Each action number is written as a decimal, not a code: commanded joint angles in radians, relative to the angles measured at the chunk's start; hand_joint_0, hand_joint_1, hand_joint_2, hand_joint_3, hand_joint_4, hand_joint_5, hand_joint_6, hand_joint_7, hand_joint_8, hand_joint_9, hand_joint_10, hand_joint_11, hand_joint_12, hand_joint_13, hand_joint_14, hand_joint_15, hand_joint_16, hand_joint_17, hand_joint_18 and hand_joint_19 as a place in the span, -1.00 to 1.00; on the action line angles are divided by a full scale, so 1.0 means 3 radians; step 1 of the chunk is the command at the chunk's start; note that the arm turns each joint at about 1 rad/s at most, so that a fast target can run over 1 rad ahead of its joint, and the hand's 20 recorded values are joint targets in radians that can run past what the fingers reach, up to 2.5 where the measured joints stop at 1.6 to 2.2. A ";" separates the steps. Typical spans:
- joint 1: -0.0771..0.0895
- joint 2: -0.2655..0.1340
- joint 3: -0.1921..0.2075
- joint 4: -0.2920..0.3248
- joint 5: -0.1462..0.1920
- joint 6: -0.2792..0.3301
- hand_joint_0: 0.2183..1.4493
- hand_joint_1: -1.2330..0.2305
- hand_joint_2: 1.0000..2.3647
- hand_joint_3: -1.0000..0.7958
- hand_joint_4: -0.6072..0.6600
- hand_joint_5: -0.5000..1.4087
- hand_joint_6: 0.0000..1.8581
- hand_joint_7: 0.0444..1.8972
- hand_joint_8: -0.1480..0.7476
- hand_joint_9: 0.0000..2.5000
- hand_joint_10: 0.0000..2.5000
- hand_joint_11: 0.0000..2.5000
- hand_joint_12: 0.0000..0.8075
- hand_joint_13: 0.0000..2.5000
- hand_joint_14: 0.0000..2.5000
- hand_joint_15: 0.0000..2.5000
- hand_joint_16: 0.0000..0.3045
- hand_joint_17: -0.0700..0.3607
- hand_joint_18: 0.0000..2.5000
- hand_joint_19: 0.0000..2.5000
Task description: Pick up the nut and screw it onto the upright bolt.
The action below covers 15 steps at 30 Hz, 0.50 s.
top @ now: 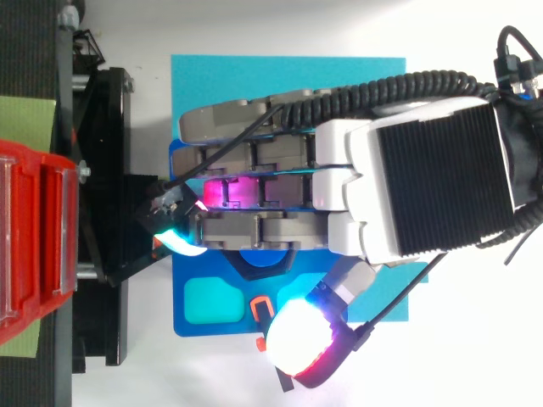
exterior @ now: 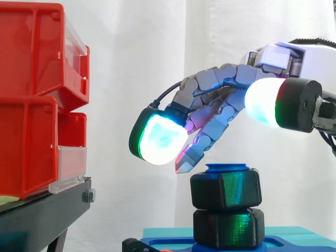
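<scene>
Your grey robot hand (exterior: 220,86) hangs loose and empty over the black hexagonal nut (exterior: 226,189) (seated on the upright blue bolt (exterior: 227,167)), probably poised to twist it

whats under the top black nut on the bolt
A second black nut sits directly beneath the top nut, resting on the blue base. The bolt's blue tip shows above; its shaft is hidden inside the nuts.

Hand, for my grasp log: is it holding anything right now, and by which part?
Nothing is held. The hand hovers, fingers relaxed, above the upper nut, which sits on the blue bolt over a second nut.
</scene>
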 commanded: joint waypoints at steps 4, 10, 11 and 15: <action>-0.0002 0.0000 0.0000 -0.0007 0.0001 -0.0025 -0.54 0.55 -1.00 -0.44 0.28 -0.56 -0.46 -0.26 -0.18 -0.18 -1.00 -1.00 -0.47 -0.43 -1.00 -1.00 -0.78 -0.33 -0.68 -0.91; -0.0038 -0.0240 0.0005 0.0064 0.0001 -0.0036 -0.54 0.54 -1.00 -0.44 0.29 -0.56 -0.46 -0.25 -0.19 -0.18 -1.00 -1.00 -0.47 -0.43 -1.00 -1.00 -0.78 -0.33 -0.68 -0.91; -0.0043 -0.0261 0.0005 0.0095 -0.0005 -0.0020 -0.54 0.54 -1.00 -0.44 0.29 -0.56 -0.46 -0.25 -0.18 -0.18 -1.00 -1.00 -0.47 -0.43 -1.00 -1.00 -0.78 -0.33 -0.68 -0.91; -0.0038 -0.0266 0.0000 0.0233 -0.0030 0.0082 -0.54 0.53 -1.00 -0.44 0.30 -0.55 -0.46 -0.25 -0.17 -0.18 -1.00 -1.00 -0.47 -0.43 -1.00 -1.00 -0.78 -0.33 -0.67 -0.90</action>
